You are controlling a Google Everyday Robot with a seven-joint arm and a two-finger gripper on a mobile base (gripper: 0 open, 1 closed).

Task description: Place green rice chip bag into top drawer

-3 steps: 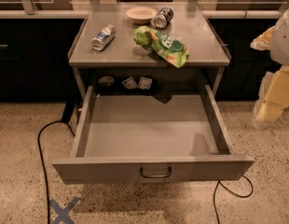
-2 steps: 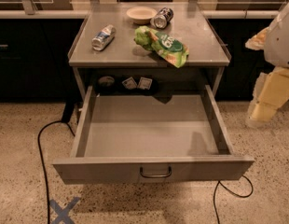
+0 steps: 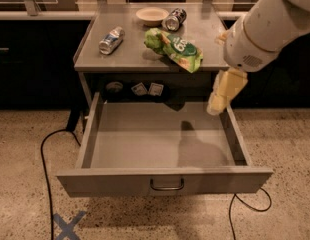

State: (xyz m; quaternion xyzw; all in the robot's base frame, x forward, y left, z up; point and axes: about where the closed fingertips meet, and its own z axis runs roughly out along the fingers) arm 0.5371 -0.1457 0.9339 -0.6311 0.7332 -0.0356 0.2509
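Observation:
The green rice chip bag (image 3: 175, 48) lies on the grey table top (image 3: 120, 59), right of centre, its end reaching the front edge. The top drawer (image 3: 115, 181) below is pulled fully open and holds nothing; its dark handle (image 3: 167, 186) is at the centre of the front panel. My gripper (image 3: 219, 101), with pale yellow tips, hangs from the white arm (image 3: 265, 29) that comes in from the upper right. It is over the drawer's back right corner, to the right of the bag and higher than it, and it touches nothing.
A silver can (image 3: 111, 39) lies at the table's left. Another can (image 3: 174, 19) and a cream bowl (image 3: 151, 15) sit at the back. Black cables (image 3: 45, 154) run on the floor either side. A blue tape cross (image 3: 69, 226) marks the floor.
My arm has swung left from the right edge of the view. The gripper now hangs over the drawer's right side. The bag and the drawer have not moved.

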